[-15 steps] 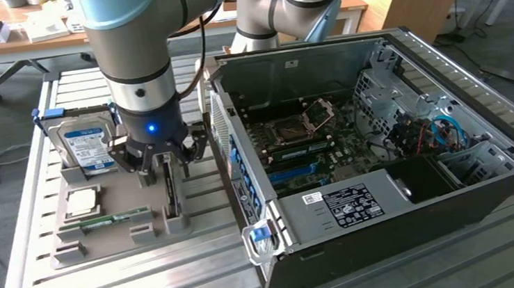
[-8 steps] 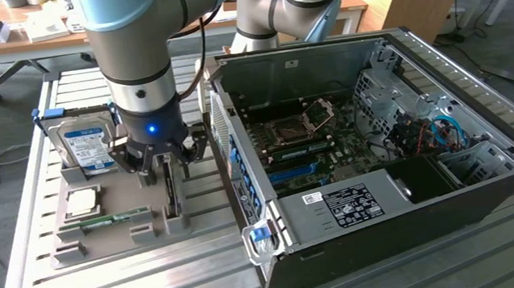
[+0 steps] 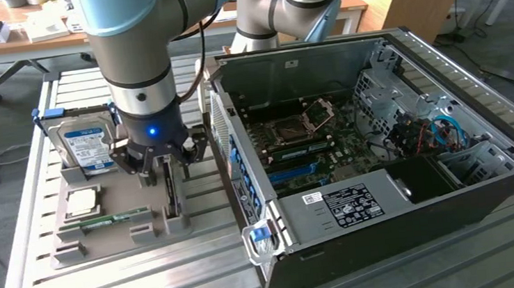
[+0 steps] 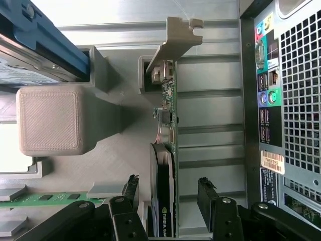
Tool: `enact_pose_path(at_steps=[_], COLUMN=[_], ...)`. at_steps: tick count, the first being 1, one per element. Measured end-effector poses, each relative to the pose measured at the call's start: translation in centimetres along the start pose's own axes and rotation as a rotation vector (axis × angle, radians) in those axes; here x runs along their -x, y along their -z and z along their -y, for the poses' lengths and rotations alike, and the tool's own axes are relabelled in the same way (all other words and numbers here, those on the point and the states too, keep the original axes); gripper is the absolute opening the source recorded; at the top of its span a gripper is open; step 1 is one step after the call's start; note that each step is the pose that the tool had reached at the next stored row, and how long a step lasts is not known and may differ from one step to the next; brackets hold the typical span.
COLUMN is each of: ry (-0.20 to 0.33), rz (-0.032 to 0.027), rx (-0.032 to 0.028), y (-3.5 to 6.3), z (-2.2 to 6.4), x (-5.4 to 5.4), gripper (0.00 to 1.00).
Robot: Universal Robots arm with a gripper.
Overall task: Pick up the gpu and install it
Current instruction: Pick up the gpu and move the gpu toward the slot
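Gripper (image 3: 160,165) hangs low over the holder (image 3: 126,194), jaws wide apart, one finger on either side of the gpu (image 4: 163,191), neither touching. The card stands on edge in its slot, bracket (image 4: 173,42) at the end away from the fingers, beside the open case (image 3: 388,258).

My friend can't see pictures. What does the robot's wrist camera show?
The open gripper has one finger on each side of the gpu, which stands on edge in a grey holder. The holder also carries a hard drive and a memory stick, and the back of a computer case is next to it.
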State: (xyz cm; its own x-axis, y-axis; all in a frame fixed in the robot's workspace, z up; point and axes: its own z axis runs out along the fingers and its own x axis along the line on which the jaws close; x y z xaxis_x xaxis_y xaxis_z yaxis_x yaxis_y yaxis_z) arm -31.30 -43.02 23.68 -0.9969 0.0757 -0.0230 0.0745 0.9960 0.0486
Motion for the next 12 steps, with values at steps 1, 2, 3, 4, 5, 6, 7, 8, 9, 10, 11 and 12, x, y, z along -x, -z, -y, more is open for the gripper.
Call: enact_pose_path(at_steps=[1, 2, 3, 4, 5, 6, 7, 8, 9, 10, 11, 12], ry=[0.000, 0.000, 0.000, 0.000, 0.000, 0.000, 0.000, 0.000, 0.000, 0.000, 0.000, 0.000], rz=[0.0000, -0.0002, 0.0000, -0.0001, 0.0000, 0.0000, 0.0001, -0.0001, -0.0001, -0.0002, 0.0000, 0.0002], rx=[-0.0001, -0.0002, 0.0000, -0.0001, -0.0001, 0.0000, 0.0000, -0.0001, -0.0001, -0.0002, 0.0000, 0.0001], y=[-0.06, -0.09, -0.15, -0.18, -0.22, -0.24, -0.27, -0.28, -0.31, -0.33, -0.38, -0.46], z=[0.00, 0.00, 0.00, -0.02, -0.04, -0.05, -0.05, -0.05, -0.04, -0.04, -0.05, -0.05], x=[0.00, -0.01, -0.01, -0.07, -0.12, -0.17, -0.20, -0.20, -0.21, -0.22, -0.22, -0.22], gripper=[0.59, 0.59, 0.59, 0.59, 0.59, 0.59, 0.59, 0.59, 0.59, 0.59, 0.59, 0.59])
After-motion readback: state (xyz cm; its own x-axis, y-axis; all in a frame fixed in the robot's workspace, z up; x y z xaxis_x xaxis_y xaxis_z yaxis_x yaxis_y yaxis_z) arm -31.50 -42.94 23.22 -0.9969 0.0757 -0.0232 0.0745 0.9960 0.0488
